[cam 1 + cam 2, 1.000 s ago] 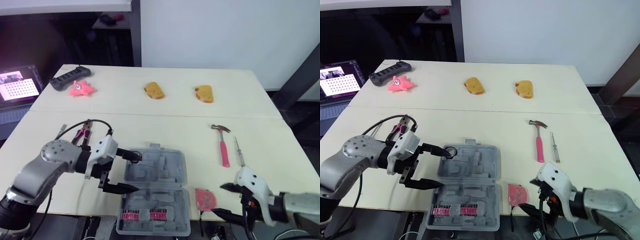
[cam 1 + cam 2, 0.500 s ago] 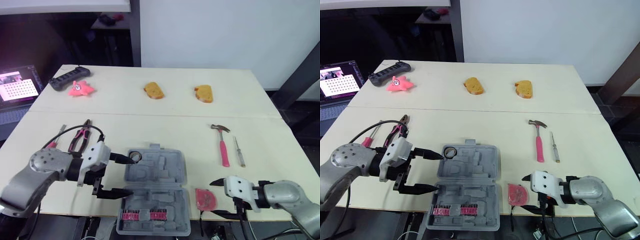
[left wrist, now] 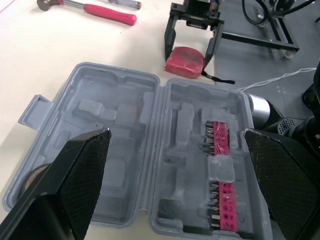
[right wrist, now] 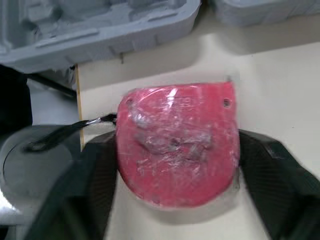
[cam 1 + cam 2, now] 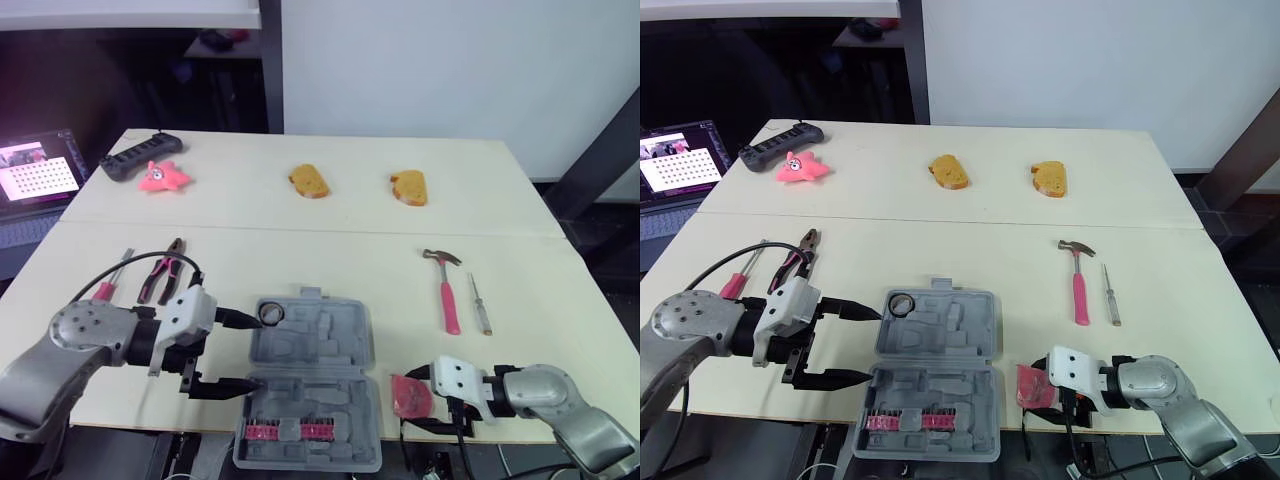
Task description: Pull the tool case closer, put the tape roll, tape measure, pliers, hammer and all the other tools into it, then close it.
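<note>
My right gripper (image 3: 186, 57) has slid in, fingers spread astride the tape measure (image 4: 176, 142); my left gripper (image 5: 258, 350) hovers, fingers apart, beside the tool case (image 5: 310, 385).

Cream table (image 5: 330, 225), open tool case (image 5: 320, 340), hammer (image 5: 447, 292), pliers (image 5: 164, 272), tape measure (image 5: 410, 397), screwdriver (image 5: 480, 303)

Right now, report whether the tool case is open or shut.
Open: the tool case lies spread flat, both halves face up, pink bit row showing.

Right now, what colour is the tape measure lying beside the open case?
Reddish pink, with a black strap trailing off it. The tape measure shows best in the right wrist view.
</note>
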Available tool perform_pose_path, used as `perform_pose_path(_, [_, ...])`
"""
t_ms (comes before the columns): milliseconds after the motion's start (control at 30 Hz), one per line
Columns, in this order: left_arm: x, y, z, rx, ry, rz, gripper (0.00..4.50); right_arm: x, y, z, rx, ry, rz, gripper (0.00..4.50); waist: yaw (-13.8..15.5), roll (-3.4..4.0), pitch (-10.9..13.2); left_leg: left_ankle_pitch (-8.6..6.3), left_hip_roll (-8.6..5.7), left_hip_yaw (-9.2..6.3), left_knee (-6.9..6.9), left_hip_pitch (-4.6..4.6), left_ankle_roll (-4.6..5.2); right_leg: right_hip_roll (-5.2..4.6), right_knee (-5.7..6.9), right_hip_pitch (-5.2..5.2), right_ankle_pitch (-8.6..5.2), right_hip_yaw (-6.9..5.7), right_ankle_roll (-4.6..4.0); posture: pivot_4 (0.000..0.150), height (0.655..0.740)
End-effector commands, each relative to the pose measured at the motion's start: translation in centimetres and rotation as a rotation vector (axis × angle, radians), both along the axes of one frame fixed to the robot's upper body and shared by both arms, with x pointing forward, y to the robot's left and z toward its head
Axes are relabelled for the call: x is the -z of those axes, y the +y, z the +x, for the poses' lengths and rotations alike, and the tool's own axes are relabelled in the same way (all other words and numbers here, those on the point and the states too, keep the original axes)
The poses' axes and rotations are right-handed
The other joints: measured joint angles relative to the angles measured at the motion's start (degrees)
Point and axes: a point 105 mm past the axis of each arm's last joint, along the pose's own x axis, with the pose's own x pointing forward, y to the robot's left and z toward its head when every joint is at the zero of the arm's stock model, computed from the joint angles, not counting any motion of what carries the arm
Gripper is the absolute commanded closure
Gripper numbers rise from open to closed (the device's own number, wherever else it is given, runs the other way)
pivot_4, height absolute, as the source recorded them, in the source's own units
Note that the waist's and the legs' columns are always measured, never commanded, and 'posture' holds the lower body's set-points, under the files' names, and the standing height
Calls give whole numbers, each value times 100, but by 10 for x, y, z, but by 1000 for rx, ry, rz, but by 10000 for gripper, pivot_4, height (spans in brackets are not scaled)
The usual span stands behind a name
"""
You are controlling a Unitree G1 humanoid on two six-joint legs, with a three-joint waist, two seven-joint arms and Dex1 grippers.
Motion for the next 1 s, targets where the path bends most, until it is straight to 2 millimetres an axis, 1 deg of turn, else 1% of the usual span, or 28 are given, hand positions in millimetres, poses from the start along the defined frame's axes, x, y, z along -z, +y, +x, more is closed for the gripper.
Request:
perform_pose_path(33, [-8, 1, 0, 0, -47, 2, 0, -17, 6, 5, -14, -62, 38, 15054, -2, 0, 0, 0, 0, 0, 0, 0, 0, 0, 0, 0, 0, 0, 0, 1500, 7150])
perform_pose_path(133, [-5, 3, 3, -15, -46, -6, 0, -34, 8, 10, -29, -91, 52, 15054, -7, 2, 0, 0, 0, 0, -1, 1, 0, 0, 1, -1, 0, 0, 0, 1500, 7150])
perform_pose_path(233, [-1, 7, 7, -48, -46, -16, 0, -48, 9, 21, -31, -141, 1, 15054, -9, 2, 0, 0, 0, 0, 0, 1, 0, 0, 1, 0, 0, 0, 0, 1500, 7150])
perform_pose_path(333, [5, 15, 9, -91, -46, -11, 0, -73, 19, 41, -22, -236, -17, 15054, -18, 4, 0, 0, 1, 0, 1, 2, 0, 1, 3, -1, 0, 0, 0, 1500, 7150])
perform_pose_path(433, [10, 24, 10, -149, -57, -10, 0, -92, 30, 60, -65, -280, -129, 15054, -29, 11, 4, 0, 1, 3, -1, 1, 0, 2, 9, -10, 2, 4, -1, 1500, 7150])
perform_pose_path(600, [15, 35, 7, -231, -80, -13, 0, -113, 56, 76, -186, -185, -198, 15054, -7, 16, 7, 0, 2, 7, -5, -3, 0, 1, 10, -20, 2, 4, -2, 1500, 7150])
perform_pose_path(633, [16, 36, 5, -247, -84, -15, 0, -117, 60, 81, -221, -199, -226, 15054, -8, 16, 7, 0, 2, 8, -6, -4, 0, 1, 10, -22, 1, 4, -2, 1500, 7150])
perform_pose_path(700, [17, 39, 1, -282, -92, -21, 0, -121, 68, 92, -252, -214, -276, 15054, -13, 17, 8, 0, 2, 11, -7, -5, 0, -1, 10, -27, 1, 4, -3, 1500, 7150])
perform_pose_path(767, [18, 41, -3, -311, -98, -25, 0, -122, 75, 96, -276, -194, -312, 15054, -16, 17, 8, 0, 2, 13, -7, -6, 0, -2, 11, -29, 1, 5, -4, 1500, 7150])
perform_pose_path(867, [20, 42, -10, -354, -101, -34, 0, -114, 84, 94, -326, -130, -384, 15054, -11, 17, 8, 0, 3, 15, -9, -6, 0, -2, 12, -33, 2, 5, -4, 1500, 7150])
perform_pose_path(933, [22, 41, -15, -378, -103, -42, 0, -111, 97, 100, -320, -124, -389, 15054, -15, 17, 8, 0, 4, 14, -9, -7, 0, -3, 15, -34, 2, 4, -4, 1500, 7150])
perform_pose_path(1000, [22, 40, -17, -393, -104, -47, 0, -108, 106, 104, -309, -122, -394, 15054, -21, 17, 8, 0, 4, 17, -7, -7, 0, -3, 21, -39, 3, 5, -6, 1500, 7150])
